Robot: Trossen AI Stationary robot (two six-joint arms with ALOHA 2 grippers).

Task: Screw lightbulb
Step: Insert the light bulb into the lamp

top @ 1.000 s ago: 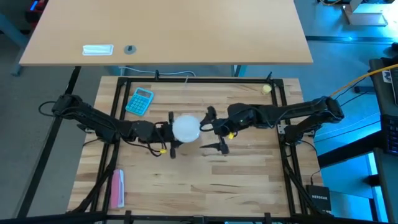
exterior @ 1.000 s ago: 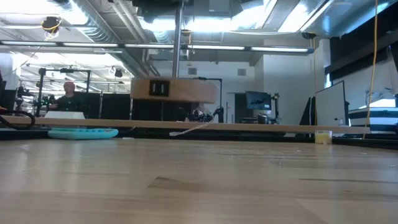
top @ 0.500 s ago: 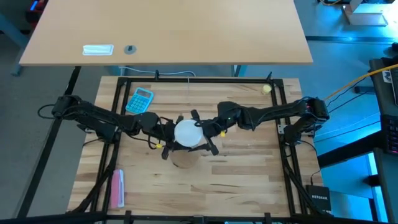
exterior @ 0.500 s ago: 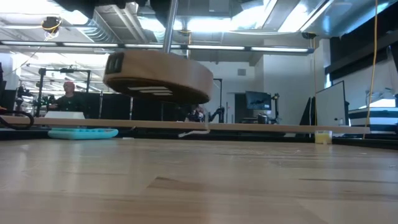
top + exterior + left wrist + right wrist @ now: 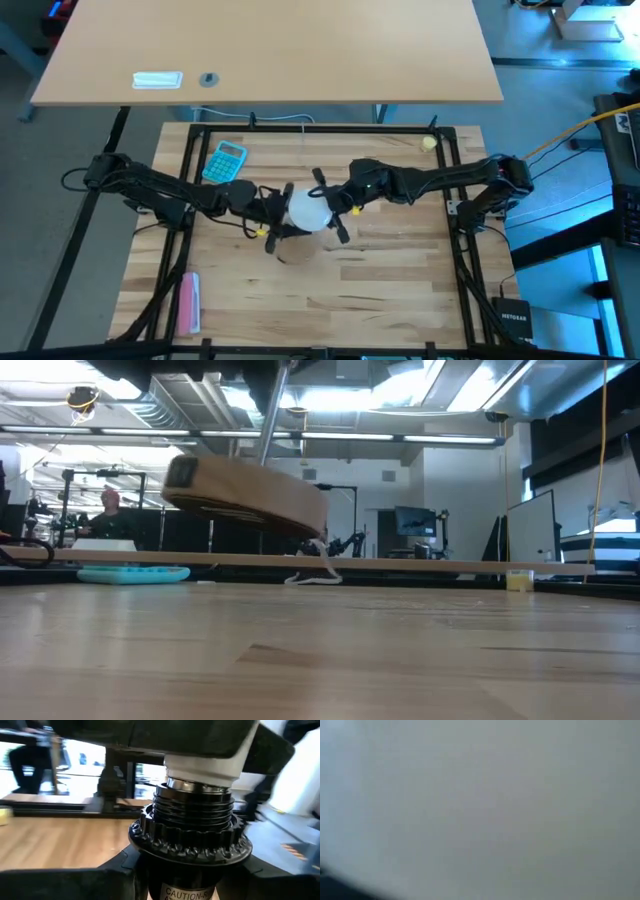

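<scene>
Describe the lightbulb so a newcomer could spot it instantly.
Look at the middle of the butcher-block table, where the two dark arms meet. The lightbulb is the round white dome between the left gripper and right gripper. It is far larger than the small yellowish ball at the table's far edge.

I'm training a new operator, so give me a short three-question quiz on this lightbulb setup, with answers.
1. True or false: the wooden disc lies flat on the table.
2. Which gripper is closed on the lightbulb? A left, B right.
3. Fill in: the calculator lies nearer the ___ arm.
Key: 1 false, the left gripper holds it lifted and tilted. 2 B, the right gripper. 3 left.
</scene>
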